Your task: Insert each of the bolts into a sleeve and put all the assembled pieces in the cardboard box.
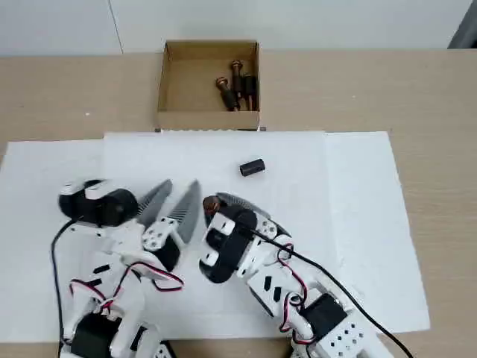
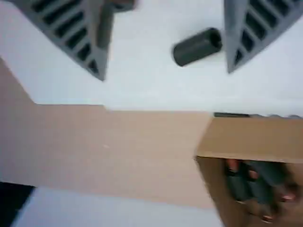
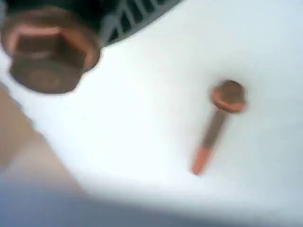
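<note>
While my right fingers (image 1: 238, 201) clamp a bolt (image 3: 47, 52) and left fingers (image 2: 71, 28) gape, a nudged sleeve (image 2: 196, 46) may roll away.

Wooden table (image 1: 373, 89), white sheet (image 1: 358, 209), cardboard box (image 1: 209, 119)

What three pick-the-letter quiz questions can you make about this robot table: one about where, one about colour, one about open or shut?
1. Where is the loose sleeve? A on the floor; B on the white paper; C on a shelf.
2. What colour is that sleeve? A black; B yellow; C pink.
3. How is the left gripper? A shut; B open; C shut on the sleeve.
Answers: 1 B, it lies on the paper; 2 A, it looks black all over; 3 B, its fingers stand wide apart.
</note>
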Robot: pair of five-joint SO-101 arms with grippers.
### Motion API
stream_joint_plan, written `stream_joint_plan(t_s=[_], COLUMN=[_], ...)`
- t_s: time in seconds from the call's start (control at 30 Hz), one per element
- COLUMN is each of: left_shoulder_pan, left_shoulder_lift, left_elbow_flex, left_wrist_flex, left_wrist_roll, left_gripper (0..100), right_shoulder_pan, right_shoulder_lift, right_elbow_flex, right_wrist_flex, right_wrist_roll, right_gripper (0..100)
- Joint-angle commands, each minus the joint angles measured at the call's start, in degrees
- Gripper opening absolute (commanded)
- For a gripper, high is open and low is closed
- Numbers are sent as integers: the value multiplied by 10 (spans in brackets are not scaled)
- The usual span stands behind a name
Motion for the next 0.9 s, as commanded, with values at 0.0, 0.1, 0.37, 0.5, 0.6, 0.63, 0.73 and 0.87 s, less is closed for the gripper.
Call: stream_joint_plan(t_s=[0.0, 0.1, 0.37, 0.5, 0.6, 0.63, 0.73, 0.87], left_shoulder_pan=[-55, -112, -232, -232, -236, -236, -233, -233], left_shoulder_lift=[-4, -4, -4, -4, -4, -4, -4, -4], left_elbow_flex=[-15, 15, 115, 131, 130, 130, 131, 132], left_wrist_flex=[2, 2, 15, 76, 92, 97, 98, 96], left_wrist_roll=[-26, -65, -183, -182, -182, -182, -182, -182], left_gripper=[32, 13, 5, 5, 5, 5, 5, 5], right_shoulder_pan=[29, 59, 128, 168, 194, 197, 200, 203], right_shoulder_lift=[-7, -2, 17, 106, 214, 249, 352, 484], right_elbow_flex=[-14, -13, -44, -163, -261, -288, -366, -476], right_wrist_flex=[-19, -17, 26, 89, 103, 103, 101, 98], right_wrist_roll=[-11, -78, -208, -302, -330, -331, -332, -331], right_gripper=[2, 2, 2, 2, 2, 2, 2, 2])
